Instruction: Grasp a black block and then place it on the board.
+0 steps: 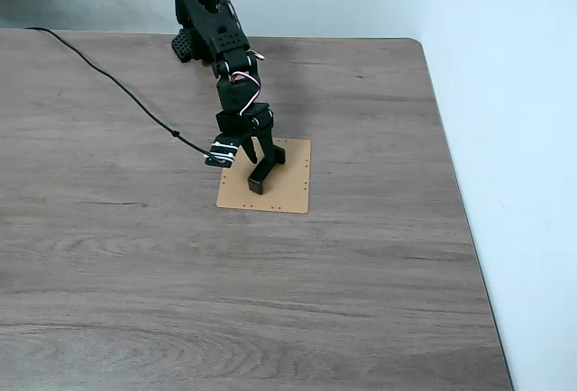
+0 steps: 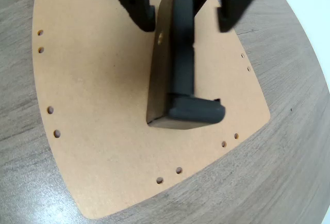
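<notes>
The black block (image 2: 184,53) lies flat on the board (image 2: 103,121), running lengthwise from the board's far edge toward its middle, with one downturned end nearest the wrist camera. In the wrist view the gripper (image 2: 185,15) hangs just above the block's far half, spread apart: one finger (image 2: 135,2) stands to the left of the bar and the other to the right, only the right one with a clear gap of board showing between it and the block, so nothing is being grasped.

From the fixed view the board (image 1: 288,188) sits on the grey-brown wood-grain bench (image 1: 135,265), roughly in the middle and toward the bench's right half. The black arm (image 1: 221,49) reaches down from the bench's far edge, and its gripper (image 1: 261,170) is over the far side of the board's middle, where the block (image 1: 258,177) rests. A black cable (image 1: 108,80) runs across the bench from the far left corner toward the arm's wrist.
</notes>
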`<state>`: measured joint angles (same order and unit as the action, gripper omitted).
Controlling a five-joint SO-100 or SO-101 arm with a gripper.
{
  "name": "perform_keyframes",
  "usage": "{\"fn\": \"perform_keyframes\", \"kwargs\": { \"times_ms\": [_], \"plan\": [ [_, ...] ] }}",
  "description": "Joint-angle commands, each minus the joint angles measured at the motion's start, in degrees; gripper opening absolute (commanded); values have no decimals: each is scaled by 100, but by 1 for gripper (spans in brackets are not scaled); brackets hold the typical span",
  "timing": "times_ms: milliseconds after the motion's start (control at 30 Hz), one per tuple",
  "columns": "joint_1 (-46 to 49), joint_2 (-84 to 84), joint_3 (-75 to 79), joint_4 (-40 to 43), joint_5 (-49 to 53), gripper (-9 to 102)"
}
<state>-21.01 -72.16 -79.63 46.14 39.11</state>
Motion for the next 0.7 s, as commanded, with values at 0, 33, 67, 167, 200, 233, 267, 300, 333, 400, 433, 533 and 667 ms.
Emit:
{"fn": "perform_keyframes", "kwargs": {
  "times_ms": [0, 33, 67, 167, 200, 233, 267, 300, 333, 400, 433, 533, 667],
  "plan": [
    [-114, -141, 44, 9, 79, 20],
    [-105, -167, 70, 35, 79, 20],
    [-88, -202, 97, 53, 79, 20],
    [-44, -378, 211, 202, 176, 20],
    [-9, -492, 246, 237, 193, 20],
    [44, -633, 255, 237, 193, 20],
    [97, -791, 255, 237, 193, 19],
    [141, -949, 246, 229, 220, 19],
    [193, -1107, 229, 211, 229, 19],
    [325, -1503, 70, 97, 343, 15],
    [404, -1705, -44, 0, 360, 11],
    [729, -2408, -598, -308, 290, 0],
    [1213, -3375, -1749, -554, -18, 0]
  ]
}}
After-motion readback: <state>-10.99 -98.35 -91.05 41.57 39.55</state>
